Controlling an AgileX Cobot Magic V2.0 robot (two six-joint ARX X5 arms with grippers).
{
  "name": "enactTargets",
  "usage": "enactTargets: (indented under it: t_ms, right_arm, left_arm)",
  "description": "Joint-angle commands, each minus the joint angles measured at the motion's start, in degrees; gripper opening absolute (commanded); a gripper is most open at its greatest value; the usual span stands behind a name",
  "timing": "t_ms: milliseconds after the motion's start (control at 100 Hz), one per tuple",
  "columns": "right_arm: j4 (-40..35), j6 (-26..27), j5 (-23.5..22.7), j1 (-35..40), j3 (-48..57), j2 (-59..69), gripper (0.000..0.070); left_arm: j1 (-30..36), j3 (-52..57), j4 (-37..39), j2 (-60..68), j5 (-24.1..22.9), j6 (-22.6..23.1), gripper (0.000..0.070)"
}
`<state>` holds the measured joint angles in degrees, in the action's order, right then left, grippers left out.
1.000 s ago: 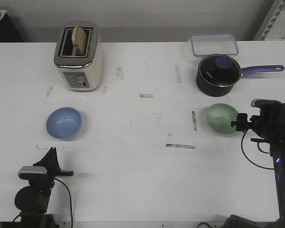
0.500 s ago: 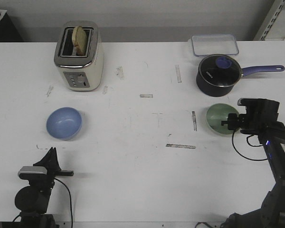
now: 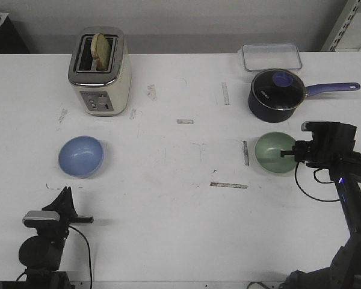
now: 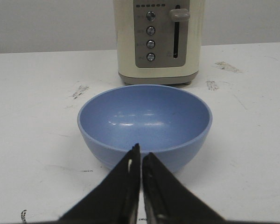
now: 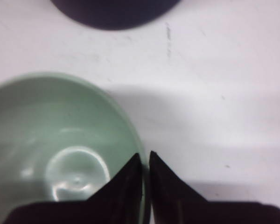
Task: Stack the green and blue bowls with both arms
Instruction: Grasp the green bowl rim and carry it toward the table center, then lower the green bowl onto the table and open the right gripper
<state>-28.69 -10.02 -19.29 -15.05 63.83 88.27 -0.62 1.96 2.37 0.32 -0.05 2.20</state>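
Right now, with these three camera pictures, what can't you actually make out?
- Green bowl, right wrist view: cut off by the picture's edges, and the right gripper covers part of its rim.
- Saucepan, right wrist view: only a dark sliver shows.
- Toaster, left wrist view: top cropped, dial markings too small.
- Left gripper, front view: too small to tell whether the jaws touch.

**Green bowl sliding left under the right gripper**

The right gripper (image 3: 287, 153), pinching the green bowl's (image 3: 273, 152) rim, is dragging it leftward across the bench (image 3: 180, 198) after lowering from its earlier, farther-right position.
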Motion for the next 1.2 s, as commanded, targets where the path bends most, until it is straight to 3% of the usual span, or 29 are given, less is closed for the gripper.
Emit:
enactTargets:
  t_ms: [0, 180, 400, 710, 890, 1190]
  right_arm:
    - [-0.7, 1.1, -1.5, 1.7, 3.2, -2.6, 0.0000]
    - [-4.7, 3.3, -1.9, 10.1, 8.2, -7.6, 0.0000]
    - [-6.2, 7.3, -1.7, 26.9, 9.1, -10.1, 0.0000]
    - [-9.0, 7.1, 2.0, 47.6, 9.0, -2.4, 0.0000]
    - [-6.2, 7.0, 3.0, 52.6, 9.0, 4.6, 0.0000]
    - [-5.2, 5.1, 3.3, 53.2, 9.0, 13.6, 0.0000]
  left_arm:
    - [-0.1, -1.2, 0.7, -0.1, 0.0, -0.1, 0.0001]
    - [-0.1, -1.2, 0.7, -0.1, 0.0, -0.1, 0.0001]
    - [-0.1, -1.2, 0.6, -0.1, 0.0, -0.1, 0.0001]
    - [-0.1, -1.2, 0.2, -0.1, 0.0, -0.1, 0.0001]
    - [-0.1, -1.2, 0.2, -0.1, 0.0, -0.1, 0.0001]
    - [-0.1, -1.2, 0.3, -0.1, 0.0, -0.1, 0.0001]
